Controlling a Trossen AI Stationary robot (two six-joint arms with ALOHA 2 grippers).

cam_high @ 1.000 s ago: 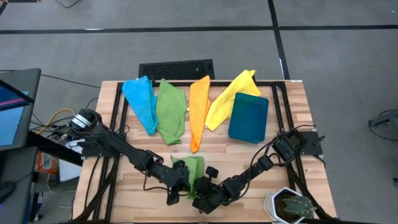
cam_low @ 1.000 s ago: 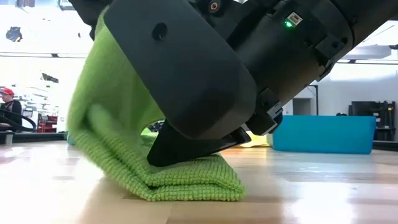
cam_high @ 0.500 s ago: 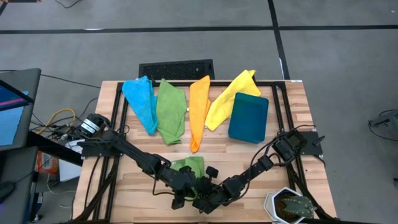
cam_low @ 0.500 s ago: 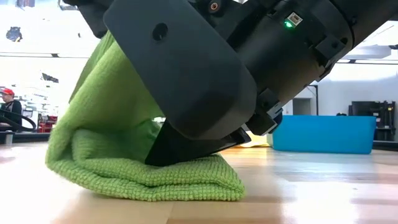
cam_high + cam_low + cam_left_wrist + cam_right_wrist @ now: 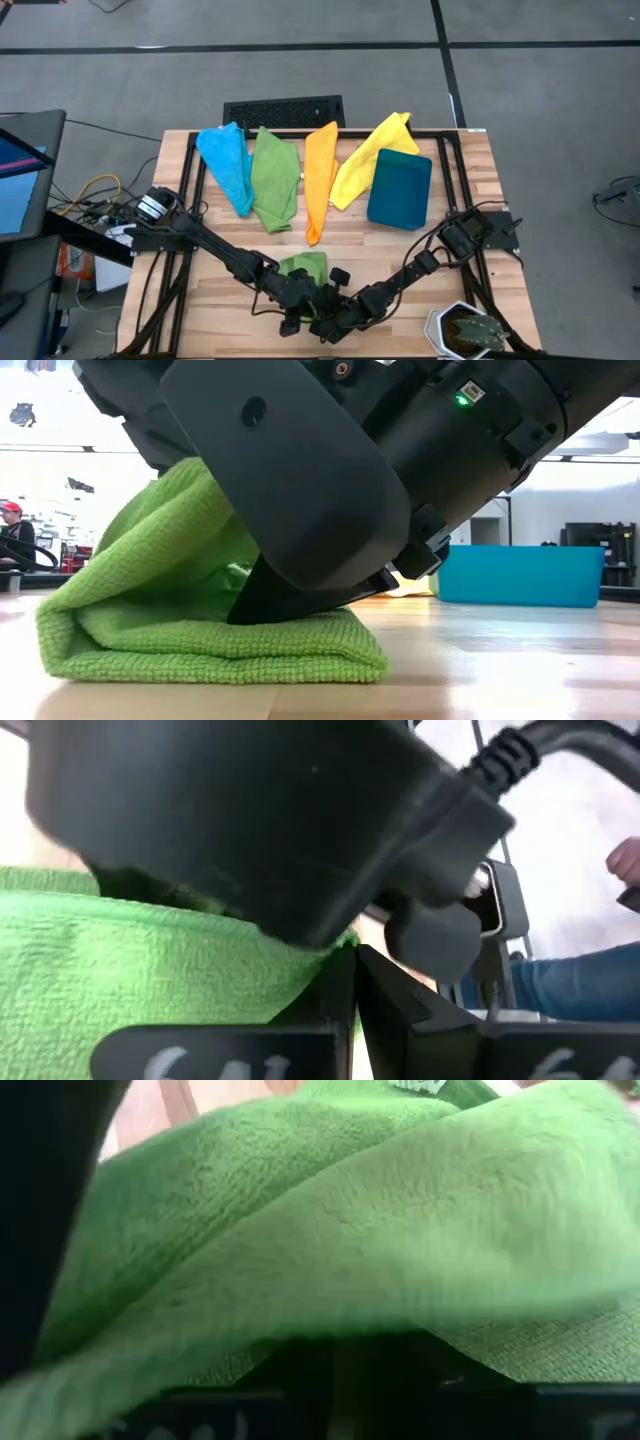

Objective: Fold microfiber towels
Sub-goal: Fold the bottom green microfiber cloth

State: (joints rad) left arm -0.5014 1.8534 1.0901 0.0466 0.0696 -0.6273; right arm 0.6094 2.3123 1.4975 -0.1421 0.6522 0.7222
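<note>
While both dark arms stretch low across the table (image 5: 470, 180) and meet at the bottom middle of the high view, the left gripper (image 5: 296, 308) is pinched tight on the folded green towel (image 5: 303, 267) — the right gripper (image 5: 327, 322) bites it too, pressing it down.

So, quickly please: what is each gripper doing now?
Left gripper: shut on the green towel.
Right gripper: pinching the same towel.
</note>
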